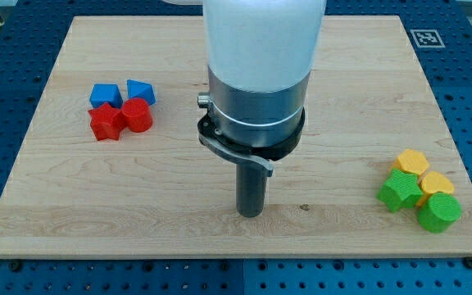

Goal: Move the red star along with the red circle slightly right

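Your arm carries no pincer, so nothing opens, shuts or grips here: it ends in a dark rod, and my tip [251,215] stands on bare wood near the middle of the board's bottom edge, touching no block.

Look toward the board's top-left corner and you find the task's pair. The red star [106,123] lies well to the left of my tip and somewhat farther up the view, and the red circle [138,115] sits against its right side, the two appearing to touch. Directly above them, toward the top edge, are two blue blocks: a blue cube-like block [105,95] over the star and a blue angular block [141,91] over the circle, all four packed into one tight cluster.

Turn to the bottom-right corner and you see a second cluster, well apart from my tip. A yellow hexagonal block [412,161] is uppermost, another yellow block [437,183] lies just below and right of it, a green star-like block [400,190] sits at the left, and a green round block [439,212] is nearest the bottom edge.

The wooden board [179,205] rests on a blue perforated table [6,57].
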Robot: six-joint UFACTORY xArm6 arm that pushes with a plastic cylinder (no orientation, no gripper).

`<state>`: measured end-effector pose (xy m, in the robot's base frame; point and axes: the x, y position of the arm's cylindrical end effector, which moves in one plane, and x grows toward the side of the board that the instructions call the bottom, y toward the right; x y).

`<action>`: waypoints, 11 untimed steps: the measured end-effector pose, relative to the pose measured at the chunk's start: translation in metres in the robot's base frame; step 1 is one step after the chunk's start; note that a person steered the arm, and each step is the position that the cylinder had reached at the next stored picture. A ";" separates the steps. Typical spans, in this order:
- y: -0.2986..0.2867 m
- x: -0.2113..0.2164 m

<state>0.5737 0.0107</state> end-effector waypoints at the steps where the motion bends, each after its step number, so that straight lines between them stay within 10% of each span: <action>1: -0.015 -0.019; 3: -0.192 -0.041; 6: -0.271 -0.137; 11: -0.111 -0.095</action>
